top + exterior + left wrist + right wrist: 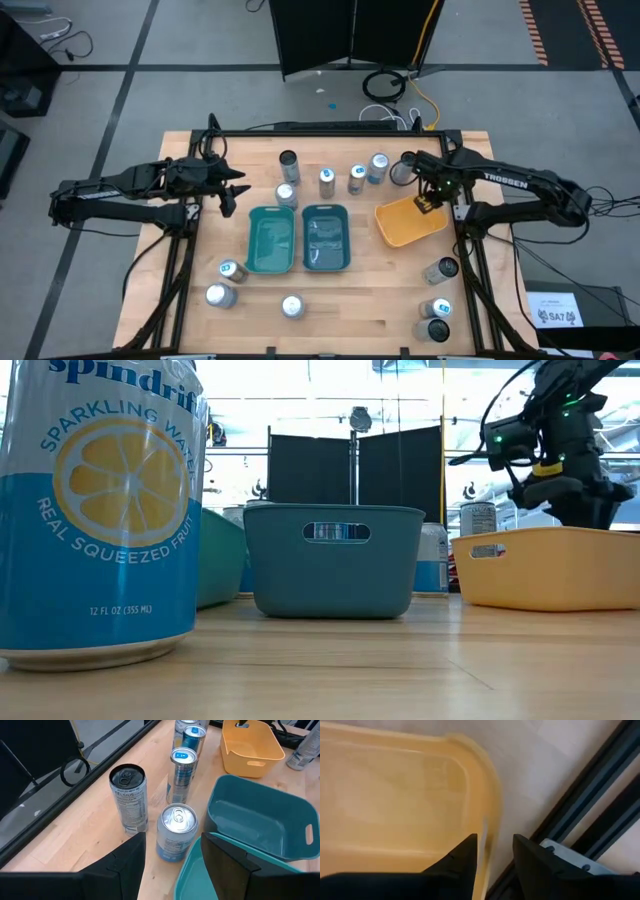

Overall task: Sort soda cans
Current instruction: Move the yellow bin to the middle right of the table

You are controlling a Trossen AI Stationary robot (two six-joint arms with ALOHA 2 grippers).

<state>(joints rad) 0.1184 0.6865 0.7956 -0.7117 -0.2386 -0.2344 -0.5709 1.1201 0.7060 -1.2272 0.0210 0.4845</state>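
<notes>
A: What do the robot's arms look like?

B: Both are dark, thin and long. The right arm (pixel 520 185) has white letters behind its pincer (pixel 428 203), and a little green light glows above it.

A: And the fingers?

B: Black, flat and smooth.

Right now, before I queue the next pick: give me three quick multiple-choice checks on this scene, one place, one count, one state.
1. Where is the right gripper?
A. Over the orange tray, at its rim
B. Off the table
C. At the table's centre

2. How many trays are on the table?
A. Two
B. Three
C. Five

3. What state is the left gripper in?
A. Shut on a can
B. Shut on a tray's wall
C. Open, holding nothing

Key: 1 A, its wrist view looks straight down on the orange rim. 2 B, the green tray, the teal tray and the orange one. 3 C, its fingers stand apart with nothing between them.
</notes>
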